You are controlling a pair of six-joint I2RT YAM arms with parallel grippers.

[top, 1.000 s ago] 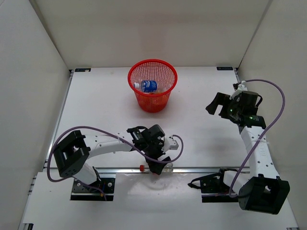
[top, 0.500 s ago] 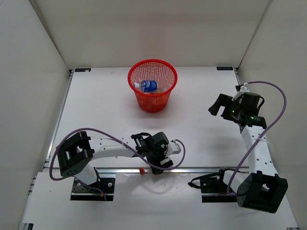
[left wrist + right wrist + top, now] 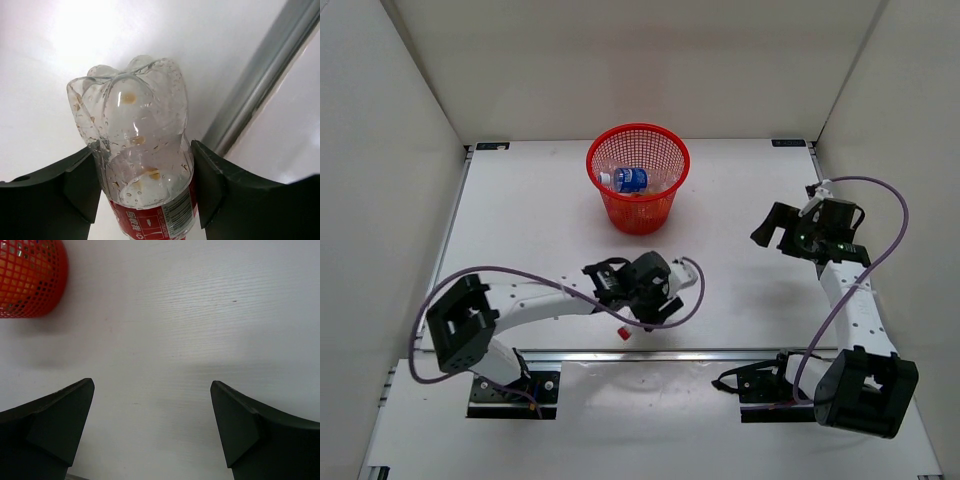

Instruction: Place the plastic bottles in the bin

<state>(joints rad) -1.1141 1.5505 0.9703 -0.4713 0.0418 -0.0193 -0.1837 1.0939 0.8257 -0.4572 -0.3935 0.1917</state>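
A slim clear plastic bottle (image 3: 135,140) with a red label fills the left wrist view, its ribbed base pointing away. My left gripper (image 3: 142,175) is shut on it, one dark finger pressed on each side. From above, the left gripper (image 3: 645,300) sits near the table's front edge and the bottle's red cap (image 3: 623,333) pokes out below it. The red mesh bin (image 3: 638,178) stands at the back centre with a clear blue-labelled bottle (image 3: 626,180) inside. My right gripper (image 3: 152,425) hangs open over bare table at the right, the bin (image 3: 30,277) at its far left.
A metal rail (image 3: 720,352) runs along the table's front edge just in front of the held bottle; it also crosses the left wrist view as a grey bar (image 3: 260,75). White walls enclose the table on three sides.
My left gripper closed on the red-capped bottle at the front rail and has drawn it a little back from the rail. The right arm shifted only slightly.
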